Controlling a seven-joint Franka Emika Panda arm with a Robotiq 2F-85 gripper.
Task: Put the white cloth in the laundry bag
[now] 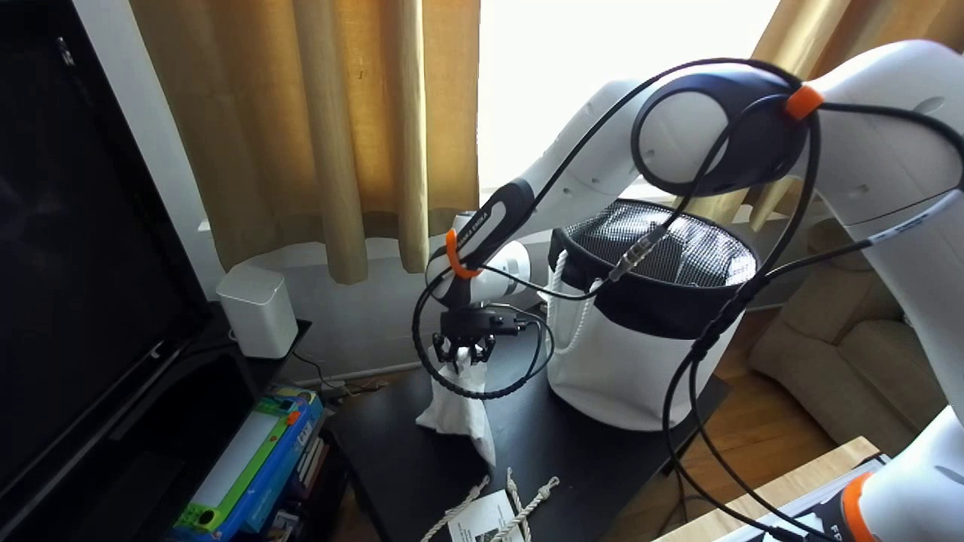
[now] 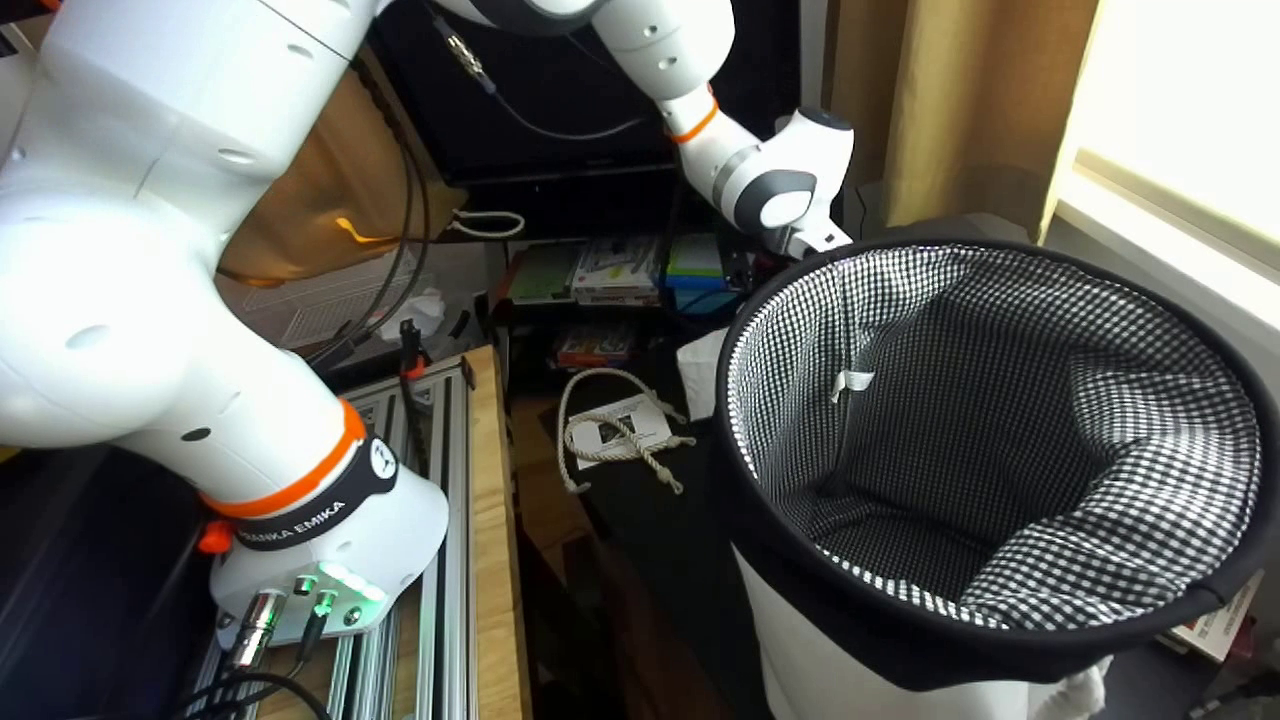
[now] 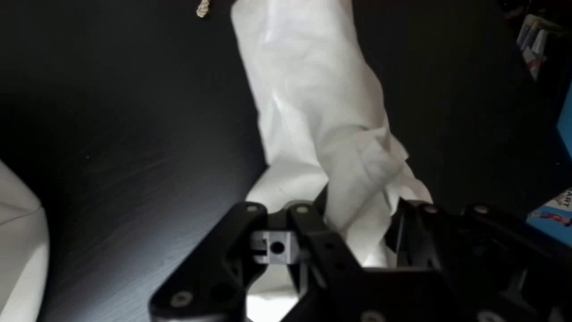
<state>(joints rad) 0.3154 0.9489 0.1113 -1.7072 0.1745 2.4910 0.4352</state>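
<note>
Toward the left corner of the desk [image 1: 587, 467] in an exterior view, the gripper [image 1: 462, 361] is pinching the hanging white cloth [image 1: 456, 410]. Rope [image 1: 538, 497] is lying over a card [image 1: 480, 516] toward the near corner; the laundry bag [image 1: 610, 373] is standing by the right corner.

- In an exterior view, the bench [image 1: 587, 467] is seen obliquely from above, and the curtains [image 1: 376, 135] and bright window [image 1: 587, 53] are faced.
- In an exterior view, the laundry bag [image 2: 960, 420] is looked into from close above, with the television [image 2: 545, 85] faced beyond.
- In the wrist view, the bench is looked down on from very near, past the end effector [image 3: 357, 214].
- By both exterior views, the arm [image 1: 602, 165], card [image 2: 648, 422], bench and laundry bag are shared.
</note>
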